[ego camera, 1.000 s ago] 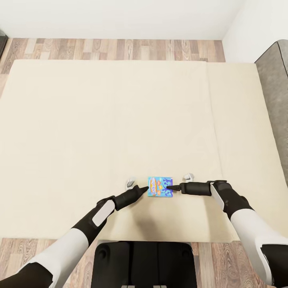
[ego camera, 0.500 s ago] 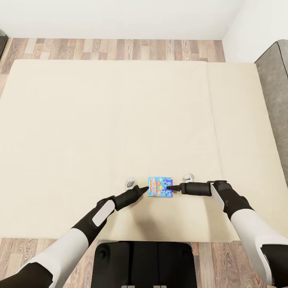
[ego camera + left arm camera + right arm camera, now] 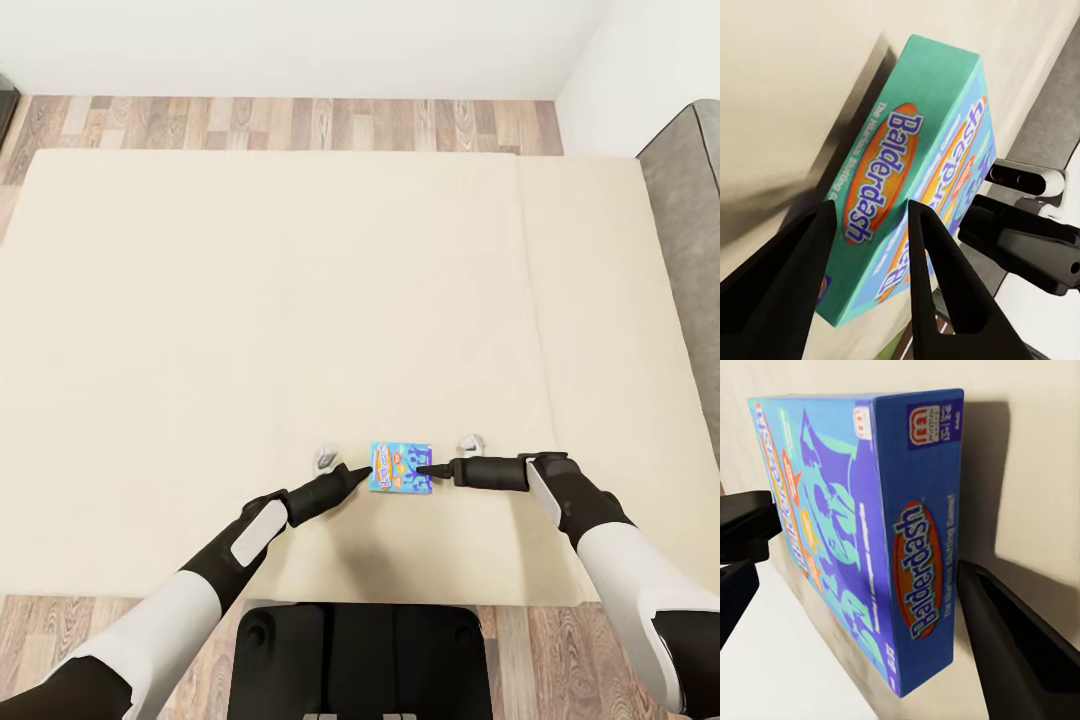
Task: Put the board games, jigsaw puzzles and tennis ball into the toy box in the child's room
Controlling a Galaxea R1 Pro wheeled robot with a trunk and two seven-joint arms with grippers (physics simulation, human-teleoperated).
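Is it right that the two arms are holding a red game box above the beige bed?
Not quite: the board game is mostly blue, not red, as the head view shows. The left gripper and right gripper do hold it above the bed.

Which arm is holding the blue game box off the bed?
Neither alone. The left gripper and right gripper hold opposite ends of the box, up off the bed.

Bare beige bed [image 3: 280,300] spreads open all around the blue board game [image 3: 400,467], held up by 2 grippers.
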